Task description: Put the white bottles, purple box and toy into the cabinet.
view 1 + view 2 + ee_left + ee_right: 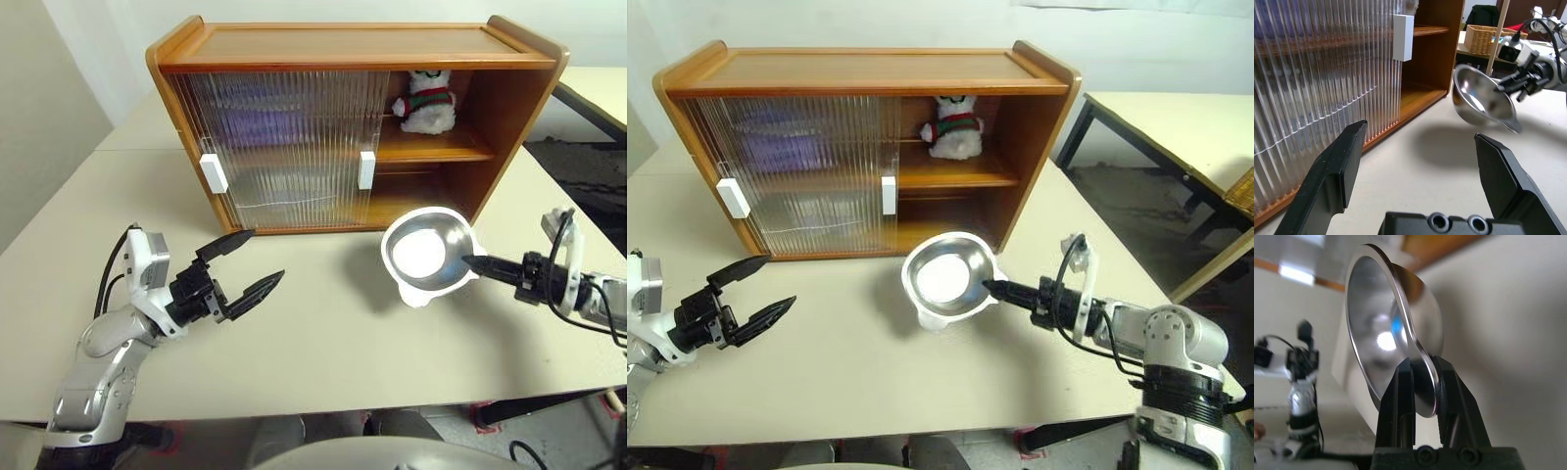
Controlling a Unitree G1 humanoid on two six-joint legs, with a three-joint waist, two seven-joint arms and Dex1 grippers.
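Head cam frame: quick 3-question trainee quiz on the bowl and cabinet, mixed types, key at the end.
1. True or false: the right gripper grips the silver bowl by its rim.
2. Where does the toy sit? A) table B) upper shelf of the cabinet C) in the bowl
3. How do the jaws of the left gripper stand?

Key: 1 true, jaws shut on the rim. 2 B. 3 spread wide, nothing between them.
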